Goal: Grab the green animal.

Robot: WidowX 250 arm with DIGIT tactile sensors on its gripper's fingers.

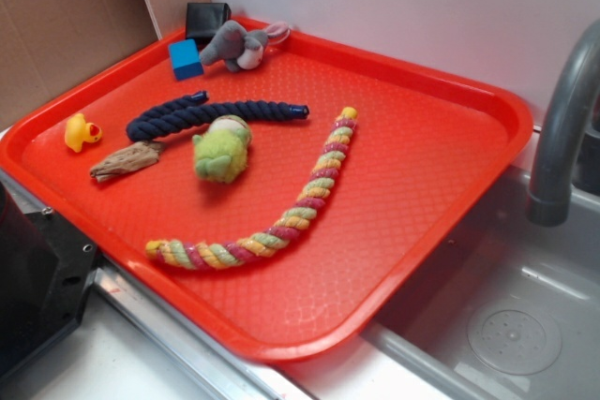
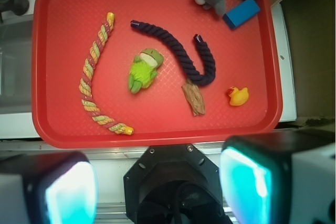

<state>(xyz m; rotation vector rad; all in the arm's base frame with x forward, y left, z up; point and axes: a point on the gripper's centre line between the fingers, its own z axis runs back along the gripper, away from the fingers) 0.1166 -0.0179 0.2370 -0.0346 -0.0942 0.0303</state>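
Note:
The green animal [image 1: 222, 150] [image 2: 144, 70], a lime-green fuzzy plush with a pale patch, lies near the middle of the red tray [image 1: 450, 259] [image 2: 63, 35]. In the wrist view my gripper [image 2: 157, 187] hangs high above the tray's near edge, well short of the toy. Its two cyan-padded fingers [image 2: 71, 195] stand wide apart with nothing between them, so it is open. The exterior view does not show the gripper.
On the tray lie a dark blue rope [image 1: 220, 115] beside the toy, a striped rope [image 1: 291, 213], a wood piece [image 1: 127, 161], a yellow duck [image 1: 81, 132], a grey plush [image 1: 239, 46], a blue block [image 1: 186, 59] and a black box [image 1: 207, 18]. A sink [image 1: 516, 325] with faucet [image 1: 558, 128] lies to the right.

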